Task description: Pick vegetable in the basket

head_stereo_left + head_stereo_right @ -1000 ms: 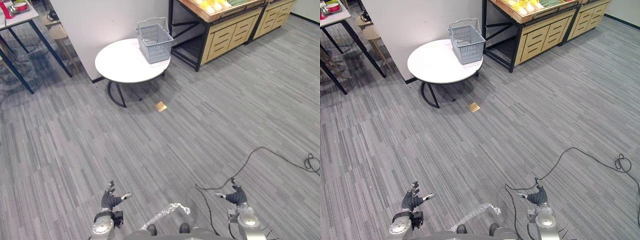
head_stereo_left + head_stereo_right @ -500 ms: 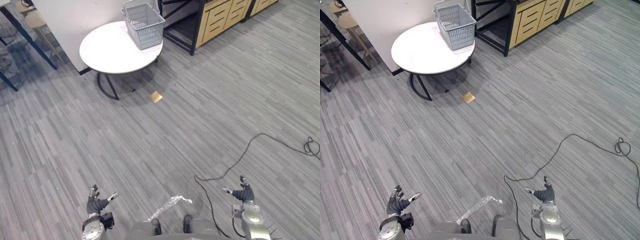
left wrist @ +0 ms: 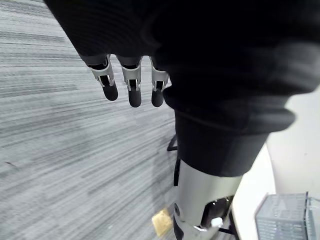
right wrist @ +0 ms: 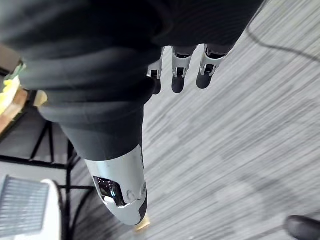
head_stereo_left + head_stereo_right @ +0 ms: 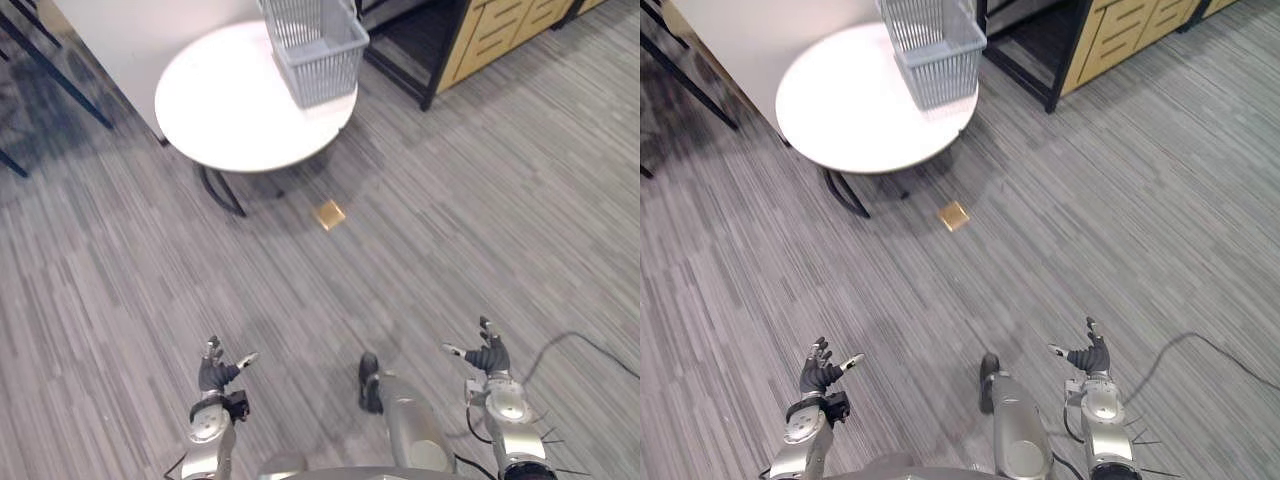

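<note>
A grey wire basket (image 5: 315, 45) stands at the far edge of a round white table (image 5: 230, 105) ahead; it also shows small in the left wrist view (image 3: 285, 217) and the right wrist view (image 4: 22, 205). I cannot see anything inside it. My left hand (image 5: 214, 372) hangs low at the lower left over the floor, open with relaxed fingers (image 3: 130, 87) and empty. My right hand (image 5: 488, 355) hangs at the lower right, open and empty, its fingers (image 4: 180, 70) loosely spread. Both hands are far from the table.
A wooden shelf unit with drawers (image 5: 500, 35) on a black frame stands right of the table. A white wall panel (image 5: 150, 30) rises behind the table. A small tan square (image 5: 328, 213) lies on the grey striped floor in front of the table.
The whole view has shifted: the table and basket now sit closer and higher in frame, so the camera moved forward. Both hands stay low, open and empty.
</note>
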Controlling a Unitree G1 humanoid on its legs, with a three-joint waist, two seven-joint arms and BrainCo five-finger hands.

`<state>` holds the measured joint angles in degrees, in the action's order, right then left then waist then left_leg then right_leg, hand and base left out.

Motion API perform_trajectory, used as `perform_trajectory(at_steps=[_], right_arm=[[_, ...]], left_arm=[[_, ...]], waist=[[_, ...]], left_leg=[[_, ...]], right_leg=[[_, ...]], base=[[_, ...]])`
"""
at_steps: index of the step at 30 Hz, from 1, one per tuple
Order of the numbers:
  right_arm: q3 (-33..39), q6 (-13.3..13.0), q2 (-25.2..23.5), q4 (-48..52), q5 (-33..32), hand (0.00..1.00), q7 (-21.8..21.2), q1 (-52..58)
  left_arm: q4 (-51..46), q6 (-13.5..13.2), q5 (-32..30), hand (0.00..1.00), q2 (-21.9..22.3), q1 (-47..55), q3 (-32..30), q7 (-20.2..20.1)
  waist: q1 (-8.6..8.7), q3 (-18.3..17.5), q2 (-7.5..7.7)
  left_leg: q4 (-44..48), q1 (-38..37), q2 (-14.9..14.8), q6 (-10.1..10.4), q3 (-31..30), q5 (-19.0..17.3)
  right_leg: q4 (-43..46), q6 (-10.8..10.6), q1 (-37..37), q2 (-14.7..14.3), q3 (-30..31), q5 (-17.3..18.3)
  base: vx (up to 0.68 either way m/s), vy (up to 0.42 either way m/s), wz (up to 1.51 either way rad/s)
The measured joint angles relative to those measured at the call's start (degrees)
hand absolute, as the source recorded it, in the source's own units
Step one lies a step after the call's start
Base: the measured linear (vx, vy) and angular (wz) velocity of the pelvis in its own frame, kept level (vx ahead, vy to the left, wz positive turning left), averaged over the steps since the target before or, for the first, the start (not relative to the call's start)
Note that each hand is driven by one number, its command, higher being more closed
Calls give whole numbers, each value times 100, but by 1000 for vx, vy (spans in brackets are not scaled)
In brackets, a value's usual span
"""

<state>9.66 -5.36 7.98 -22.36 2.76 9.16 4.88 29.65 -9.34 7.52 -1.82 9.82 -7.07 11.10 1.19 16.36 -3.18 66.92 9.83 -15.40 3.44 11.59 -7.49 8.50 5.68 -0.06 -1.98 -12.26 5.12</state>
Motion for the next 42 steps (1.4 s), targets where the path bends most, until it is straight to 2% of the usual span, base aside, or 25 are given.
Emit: perform_trajectory(at_steps=[2,3,5,6,7,8,10,12,13,14,15,16,18,20,21,23,24,27,29,30,32,34,36,38,42], right_arm=[[1,-63,-21,78,-12,0,69,-23],[-2,-59,-28,57,-7,0,72,-50],[-3,-55,4,-90,2,0,74,-112],[-4,-41,24,-169,6,0,74,-101],[-5,-28,14,-243,7,0,78,-91],[-26,7,-72,-333,10,0,79,-106],[-9,40,-70,-327,15,0,79,-55],[-15,78,-99,-324,26,0,80,-68],[-35,79,-101,-317,118,0,80,-109],[-76,83,-96,-295,346,0,79,-147],[-114,87,-95,-278,434,0,83,-169],[-227,91,-94,-119,578,0,90,-163],[-469,75,-94,395,901,0,94,-162],[-580,47,-88,724,1107,0,100,-210],[-638,-1,-65,892,1228,0,141,-264],[-720,-22,-49,1165,1380,0,260,-254],[-804,-71,182,1292,1468,0,319,-234],[-890,-58,263,1698,1682,0,319,-374],[-987,-96,304,1940,1954,0,337,-387],[-1149,-97,360,1951,2085,0,344,-409],[-1299,-112,440,2090,2238,0,374,-476],[-1403,-250,540,2153,2359,0,462,-661],[-1594,-262,733,2096,2567,0,461,-864],[-1698,-275,775,2048,2725,0,448,-885],[-1811,-287,863,1607,3019,0,453,-1223]], left_arm=[[-13,4,49,0,-11,56,1,1],[-34,6,61,0,-32,76,3,2],[-42,11,67,0,-25,146,14,6],[-54,11,68,0,-15,241,11,10],[-55,15,72,0,-27,311,-6,14],[-49,26,74,0,-56,325,-41,19],[-284,19,73,0,-37,226,-90,13],[-318,8,74,0,-10,262,-89,17],[-299,20,75,0,-29,268,-82,24],[-294,28,74,0,-99,248,-14,53],[-291,28,73,0,-130,252,-1,64],[-266,27,73,0,-170,251,26,96],[-220,26,67,0,-180,258,29,175],[-183,27,62,0,-197,256,37,172],[-123,23,54,0,-199,228,67,172],[42,17,14,0,-331,205,222,176],[278,42,-52,0,-240,123,420,158],[303,11,-145,0,-106,120,485,128],[320,12,-220,0,-99,126,466,125],[319,11,-234,0,-75,172,456,127],[314,2,-274,0,-46,270,495,114],[314,5,-314,0,-50,331,503,34],[311,4,-340,0,-43,439,513,8],[314,4,-353,0,-85,497,512,10],[349,4,-374,0,-131,495,539,-8]], waist=[[-76,58,105],[-172,112,190],[-232,120,206],[-241,97,152],[-269,72,134],[-361,38,297],[-338,-36,385],[-341,-82,472],[-293,-83,473],[-200,-83,480],[-178,-84,479],[-142,-89,459],[-113,-119,406],[-19,-133,345],[55,-137,347],[130,-199,456],[100,-227,212],[91,-299,80],[102,-291,56],[55,-285,57],[-78,-295,74],[-214,-304,68],[-217,-346,-123],[-263,-369,-79],[-302,-391,5]], left_leg=[[-701,740,26,-96,320,-350],[-1649,996,184,-147,514,-402],[-3294,1216,463,9,580,-252],[-4437,1174,635,136,579,45],[-4717,1105,677,-159,550,788],[-4562,1069,796,-530,596,723],[-4089,1162,911,-724,630,162],[-3877,734,1068,-790,790,-380],[-3951,325,1170,-826,790,-597],[-4081,-96,1291,-855,694,-743],[-4192,-326,1350,-859,641,-772],[-4486,-823,1373,-861,602,-780],[-5029,-1499,1289,-847,467,-771],[-5235,-1758,1173,-844,329,-773],[-5308,-1927,1060,-813,208,-782],[-5254,-2159,1000,-337,3,-959],[-5145,-2402,733,55,-290,-1207],[-4935,-2214,607,145,-628,-761],[-3709,-1665,447,320,-1005,-234],[-2767,-1277,276,529,-977,-121],[-2195,-810,160,257,-557,-340],[-2817,-481,240,11,-205,-483],[-4454,-303,484,-36,-190,76],[-4980,-486,616,35,-221,85],[-6003,-841,960,-63,-185,526]], right_leg=[[-488,-60,609,52,63,61],[-604,-189,907,156,153,252],[-613,-360,1235,282,294,578],[-620,-492,1435,305,419,813],[-602,-576,1604,332,560,998],[-563,-617,1669,503,720,1068],[-36,-670,1508,760,864,1067],[1728,-1153,1040,1004,1098,984],[3267,-2008,524,1148,1193,438],[4592,-1949,28,1280,1169,464],[5026,-1744,-172,1335,1090,567],[5383,-1365,-562,1399,881,767],[5048,-976,-1210,1385,396,1005],[4292,-867,-1698,1226,245,1078],[3344,-906,-1953,992,297,993],[1320,-938,-1864,729,575,118],[1143,-625,-1724,522,631,-803],[1471,-496,-1718,504,513,-315],[1146,-427,-1207,508,172,-131],[736,-392,-714,476,-4,-152],[306,-365,-181,463,-124,-167],[127,-365,-45,487,-139,-163],[137,-450,-27,412,-125,-127],[96,-565,-24,387,-45,-116],[-123,-705,-31,621,1,-185]], base=[[600,-35,-14],[589,41,-30],[666,129,-39],[634,205,-56],[763,265,-70],[672,250,-42],[675,268,-9],[575,232,-10],[727,207,19],[716,159,32],[702,68,37],[453,1,20],[497,-39,21],[550,-146,42],[654,-278,72],[629,-318,76],[562,-260,43],[456,-231,46],[366,-231,75],[321,-193,59],[297,-138,34],[218,-29,4],[164,59,-3],[142,47,2],[75,48,7]])
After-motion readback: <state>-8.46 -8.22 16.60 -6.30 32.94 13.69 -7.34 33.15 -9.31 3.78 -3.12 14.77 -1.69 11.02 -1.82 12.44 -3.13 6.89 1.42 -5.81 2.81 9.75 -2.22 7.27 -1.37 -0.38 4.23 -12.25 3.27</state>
